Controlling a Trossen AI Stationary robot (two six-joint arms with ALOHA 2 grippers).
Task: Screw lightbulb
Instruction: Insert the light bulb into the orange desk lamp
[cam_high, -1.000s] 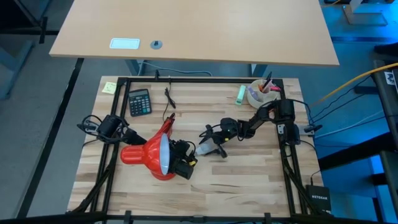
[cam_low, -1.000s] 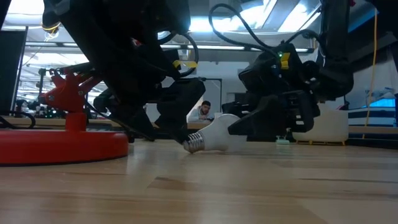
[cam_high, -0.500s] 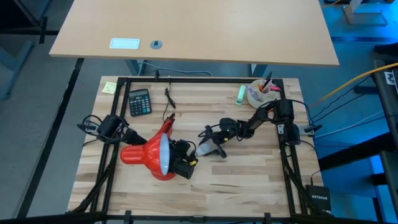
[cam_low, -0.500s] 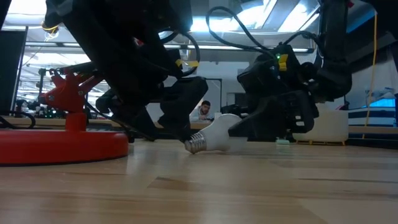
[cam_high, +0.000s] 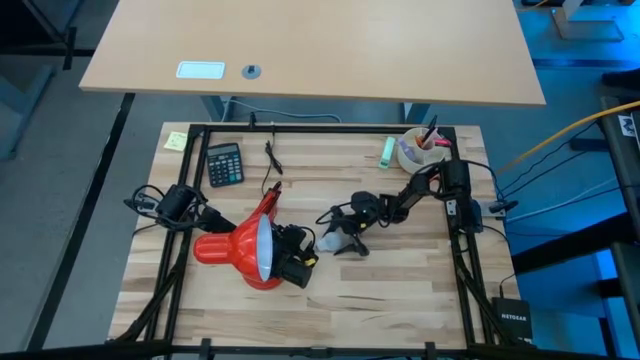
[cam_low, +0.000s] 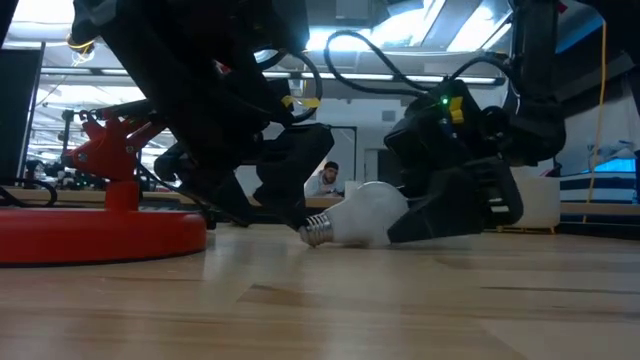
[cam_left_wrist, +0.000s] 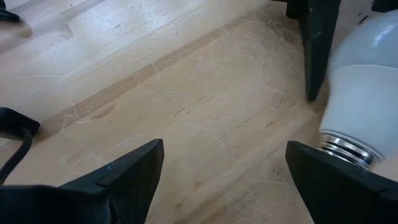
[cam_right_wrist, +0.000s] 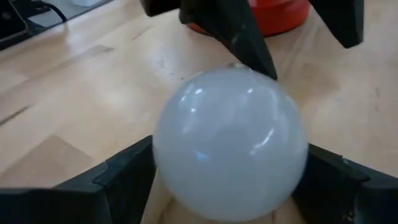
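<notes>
The white lightbulb (cam_low: 362, 213) lies on its side on the wooden table (cam_high: 400, 290). Its silvery screw base (cam_low: 317, 232) points toward the red desk lamp (cam_high: 250, 250). My right gripper (cam_high: 340, 243) is low at the bulb's round end, with its fingers on both sides of the globe (cam_right_wrist: 230, 143). My left gripper (cam_high: 303, 256) is open and empty just above the table beside the lamp. Its fingers (cam_left_wrist: 134, 171) point toward the bulb's screw base (cam_left_wrist: 348, 148). The lamp's round base (cam_low: 100, 235) stands on the table. My right gripper has the bulb's round glass end (cam_right_wrist: 163, 155) between its two fingers, one on each side of the globe. The fingers come nearly level from the table's right side, slanting down, and lie along the bulb. The bulb rests on the table, its screw base pointing away from the gripper.
At the table's far side are a calculator (cam_high: 224, 163), a yellow note (cam_high: 176, 140), a green object (cam_high: 386, 150) and a cup of pens (cam_high: 420, 150). A black frame (cam_high: 165, 290) borders the table. A person sits in the room behind (cam_low: 325, 180).
My right gripper has moved a little toward the lamp and tipped its fingers down along the bulb's sides. The bulb has stayed lying on the table in nearly the same place.
</notes>
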